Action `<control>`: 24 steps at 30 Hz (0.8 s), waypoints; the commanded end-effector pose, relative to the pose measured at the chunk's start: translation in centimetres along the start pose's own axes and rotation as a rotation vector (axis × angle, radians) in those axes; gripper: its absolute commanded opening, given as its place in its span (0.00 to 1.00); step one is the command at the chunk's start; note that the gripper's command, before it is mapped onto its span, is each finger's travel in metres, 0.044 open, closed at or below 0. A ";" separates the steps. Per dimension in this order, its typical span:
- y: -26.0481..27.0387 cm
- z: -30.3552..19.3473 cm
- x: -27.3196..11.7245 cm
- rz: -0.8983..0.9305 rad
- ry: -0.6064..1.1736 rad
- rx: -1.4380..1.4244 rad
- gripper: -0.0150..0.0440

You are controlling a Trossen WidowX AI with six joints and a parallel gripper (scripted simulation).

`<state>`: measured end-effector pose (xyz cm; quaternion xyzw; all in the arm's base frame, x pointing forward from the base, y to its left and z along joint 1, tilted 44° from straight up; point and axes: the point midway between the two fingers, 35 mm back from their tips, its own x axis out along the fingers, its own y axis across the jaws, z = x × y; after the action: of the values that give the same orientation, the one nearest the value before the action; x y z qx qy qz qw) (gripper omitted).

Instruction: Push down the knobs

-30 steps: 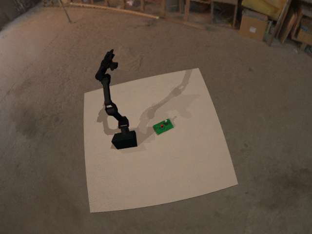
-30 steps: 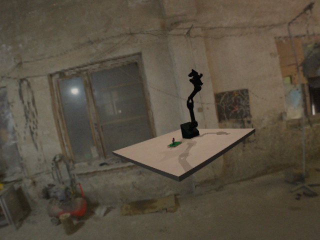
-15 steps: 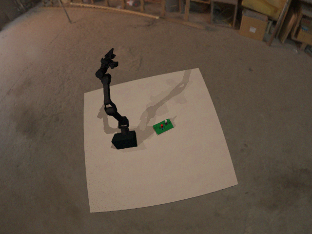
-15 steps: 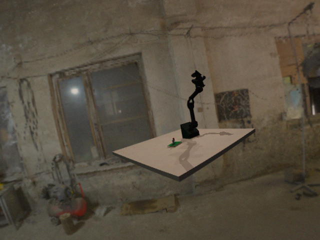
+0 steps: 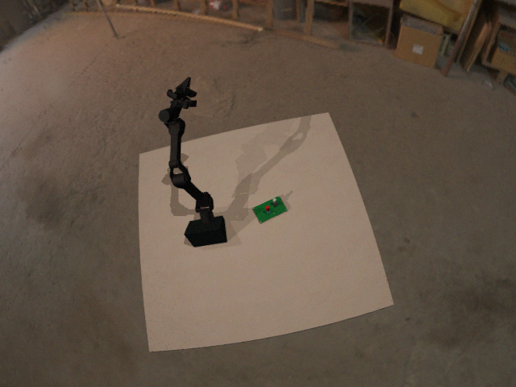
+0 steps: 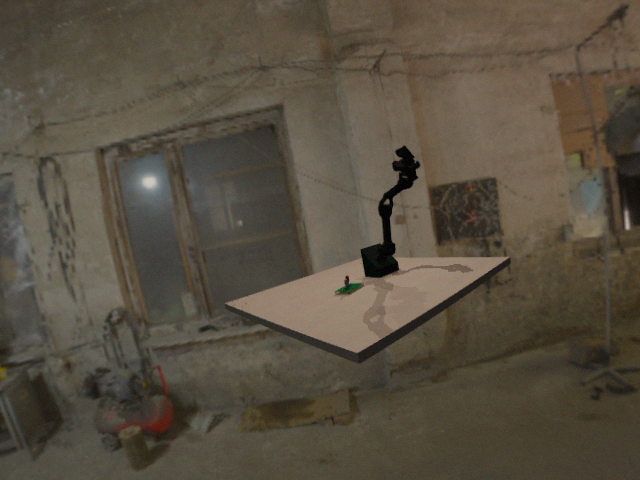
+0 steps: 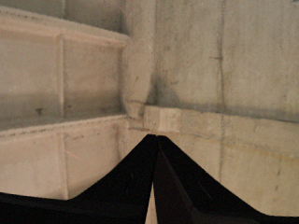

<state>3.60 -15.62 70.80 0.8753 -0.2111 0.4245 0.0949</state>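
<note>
The green circuit board (image 5: 260, 215) (image 6: 354, 287) stands on the table. A red knob (image 5: 267, 207) (image 6: 347, 277) sits upright near the board's middle, and a whitish knob (image 5: 274, 200) stands near its far edge in the top view. The views are too small to tell the gap below either knob. My gripper (image 5: 189, 78) (image 7: 154, 144) is shut, its fingertips together with nothing between them. It is raised high above the table and well away from the board, which is out of the wrist view.
The arm's dark base box (image 5: 205, 232) (image 6: 378, 262) stands on the pale table (image 5: 266, 291) (image 6: 289, 304), beside the board. The raised arm casts shadows across the table. The wrist view shows only ceiling and wall behind the fingers.
</note>
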 end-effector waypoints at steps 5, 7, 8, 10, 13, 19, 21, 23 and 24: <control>-3.6 -1.4 -0.4 -0.053 0.049 -0.213 0.25; -4.8 -1.7 -0.5 -0.069 0.065 -0.276 0.25; -5.4 -1.9 -0.5 -0.077 0.073 -0.308 0.25; -6.6 -2.1 -0.6 -0.094 0.088 -0.371 0.25; -8.5 -2.4 -0.8 -0.120 0.111 -0.465 0.25; -12.2 -2.4 -1.1 -0.175 0.155 -0.651 0.25; -13.5 -2.3 -1.2 -0.194 0.170 -0.713 0.25; -13.7 -2.3 -1.1 -0.192 0.166 -0.720 0.25; -13.9 -2.2 -1.1 -0.191 0.163 -0.724 0.25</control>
<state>7.44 -2.56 71.51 0.7706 -0.2528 0.3834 0.4420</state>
